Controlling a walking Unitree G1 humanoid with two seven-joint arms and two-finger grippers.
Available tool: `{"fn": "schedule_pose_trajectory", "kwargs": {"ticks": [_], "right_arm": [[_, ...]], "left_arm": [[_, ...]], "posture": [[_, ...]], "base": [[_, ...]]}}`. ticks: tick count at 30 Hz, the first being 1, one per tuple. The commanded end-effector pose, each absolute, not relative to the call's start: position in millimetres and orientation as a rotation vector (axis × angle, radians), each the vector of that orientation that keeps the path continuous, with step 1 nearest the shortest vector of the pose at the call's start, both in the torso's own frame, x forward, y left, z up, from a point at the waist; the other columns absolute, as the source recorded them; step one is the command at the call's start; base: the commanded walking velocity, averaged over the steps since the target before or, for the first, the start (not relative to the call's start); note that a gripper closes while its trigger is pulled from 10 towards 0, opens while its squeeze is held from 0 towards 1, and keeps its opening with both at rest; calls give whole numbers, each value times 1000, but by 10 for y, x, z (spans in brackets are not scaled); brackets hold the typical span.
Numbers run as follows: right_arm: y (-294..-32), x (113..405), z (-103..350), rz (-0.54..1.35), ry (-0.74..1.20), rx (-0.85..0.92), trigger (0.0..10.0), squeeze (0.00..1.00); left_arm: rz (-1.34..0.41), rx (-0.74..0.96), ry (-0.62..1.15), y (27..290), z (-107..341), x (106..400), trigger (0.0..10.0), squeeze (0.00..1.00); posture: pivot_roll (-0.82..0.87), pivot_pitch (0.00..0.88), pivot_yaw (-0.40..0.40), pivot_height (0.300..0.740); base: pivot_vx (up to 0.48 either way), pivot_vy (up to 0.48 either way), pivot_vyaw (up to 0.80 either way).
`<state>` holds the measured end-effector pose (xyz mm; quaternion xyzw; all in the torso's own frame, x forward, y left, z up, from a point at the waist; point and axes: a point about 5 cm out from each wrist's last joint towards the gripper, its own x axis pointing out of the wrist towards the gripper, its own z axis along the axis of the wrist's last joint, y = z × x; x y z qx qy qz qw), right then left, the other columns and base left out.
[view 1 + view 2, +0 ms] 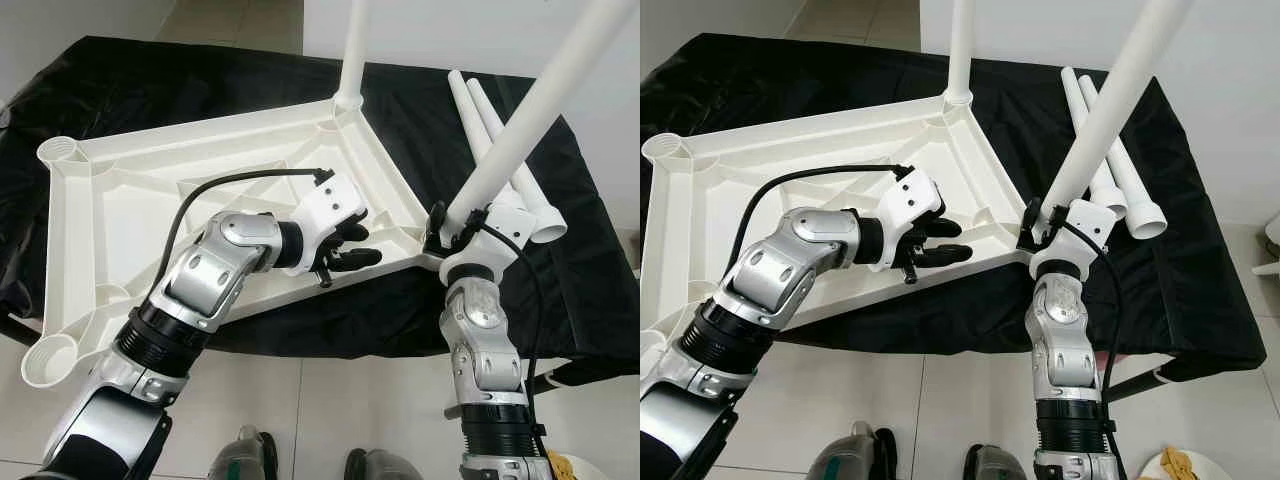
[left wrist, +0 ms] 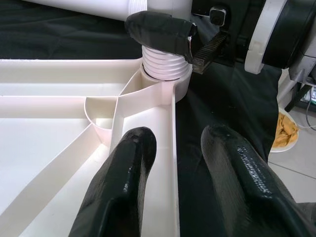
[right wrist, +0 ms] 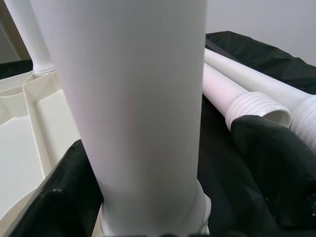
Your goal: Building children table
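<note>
White plastic children's tabletop [image 1: 200, 190], ribbed underside up, lies on a bench draped in black cloth [image 1: 560, 270] with two legs standing in its corner sockets.

The right claw [image 1: 450, 228] is open around the leaning white plastic tube leg [image 1: 540, 100] just above its threaded end, which sits in the tabletop's near right corner socket [image 2: 165, 81]. The left claw [image 1: 352, 246] is released, its black fingers [image 2: 123, 182] spread astride the tabletop's raised edge rib [image 2: 165, 163] just beside that socket. A second white tube leg [image 1: 352, 50] stands upright in the far corner socket. Two spare white tube legs [image 1: 495, 140] lie side by side on the cloth beyond the right claw. Two more empty round sockets [image 1: 60, 150] show at the tabletop's left corners.
</note>
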<state>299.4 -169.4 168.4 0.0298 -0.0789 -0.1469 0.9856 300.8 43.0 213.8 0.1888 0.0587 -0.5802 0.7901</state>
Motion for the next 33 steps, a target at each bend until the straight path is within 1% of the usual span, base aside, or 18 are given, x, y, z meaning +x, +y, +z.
{"fn": "schedule_pose_trajectory", "kwargs": {"ticks": [1, 2, 3, 4, 5, 6, 7, 8, 9, 10, 11, 12, 28, 30, 31, 32, 33], "right_arm": [[-1780, 2968, 1483, -328, -67, 56, 7804, 0], [-1781, 2974, 1491, -323, -71, 57, 2000, 0], [-1782, 2978, 1496, -320, -74, 58, 2000, 0], [-1786, 2981, 1501, -320, -76, 59, 1451, 0], [-1791, 2986, 1505, -319, -76, 61, 2745, 0], [-1791, 2986, 1505, -319, -76, 61, 2745, 0], [-1791, 2990, 1509, -313, -80, 61, 0, 0], [-1791, 2990, 1509, -313, -80, 61, 0, 0], [-1791, 2995, 1512, -307, -80, 61, 1804, 0], [-1791, 2999, 1513, -305, -80, 60, 4627, 0], [-1791, 3002, 1513, -303, -80, 60, 5804, 0], [-1793, 3008, 1515, -301, -78, 59, 10000, 0], [-1819, 3035, 1536, -278, -88, 44, 10000, 0], [-1805, 3030, 1529, -266, -90, 51, 2588, 0], [-1805, 3030, 1529, -266, -90, 51, 2588, 0], [-1799, 3028, 1525, -265, -88, 51, 3059, 0], [-1796, 3029, 1520, -266, -83, 49, 10000, 0]], "left_arm": [[-1213, 419, 118, 439, 2138, 3016, 10000, 0], [-1213, 419, 118, 438, 2138, 3016, 10000, 0], [-1212, 419, 118, 438, 2138, 3016, 10000, 0], [-1212, 419, 118, 438, 2137, 3017, 10000, 0], [-1211, 419, 118, 438, 2137, 3017, 10000, 0], [-1211, 419, 118, 438, 2137, 3017, 10000, 0], [-1211, 419, 118, 438, 2137, 3018, 10000, 0], [-1211, 419, 118, 438, 2137, 3018, 10000, 0], [-1210, 419, 118, 438, 2137, 3018, 10000, 0], [-1210, 420, 117, 438, 2137, 3018, 10000, 0], [-1210, 420, 117, 439, 2137, 3018, 10000, 0], [-1210, 420, 117, 439, 2136, 3018, 10000, 0], [-1210, 422, 116, 442, 2137, 3019, 10000, 0], [-1210, 424, 116, 443, 2138, 3017, 10000, 0], [-1210, 424, 116, 443, 2138, 3017, 10000, 0], [-1210, 424, 116, 443, 2138, 3016, 10000, 0], [-1211, 425, 116, 443, 2138, 3016, 10000, 0]], "posture": [[-5, 118, 6, 740], [-5, 119, 4, 740], [-5, 119, 4, 740], [-5, 119, 4, 740], [-5, 119, 4, 740], [-5, 119, 4, 740], [-5, 118, 3, 740], [-5, 118, 3, 740], [-4, 118, 2, 740], [-5, 118, 3, 740], [-5, 118, 3, 740], [-5, 118, 3, 740], [-5, 116, 2, 740], [-4, 116, 2, 740], [-4, 116, 2, 740], [-4, 116, 2, 740], [-4, 116, 2, 740]], "base": [[0, 0, 0], [0, 0, 0], [0, 0, 0], [0, 0, 0], [0, 0, 0], [0, 0, 0], [0, 0, 0], [0, 0, 0], [0, 0, 0], [0, 0, 0], [0, 0, 0], [0, 0, 0], [0, 0, 0], [0, 0, 0], [0, 0, 0], [0, 0, 0], [0, 0, 0]]}}
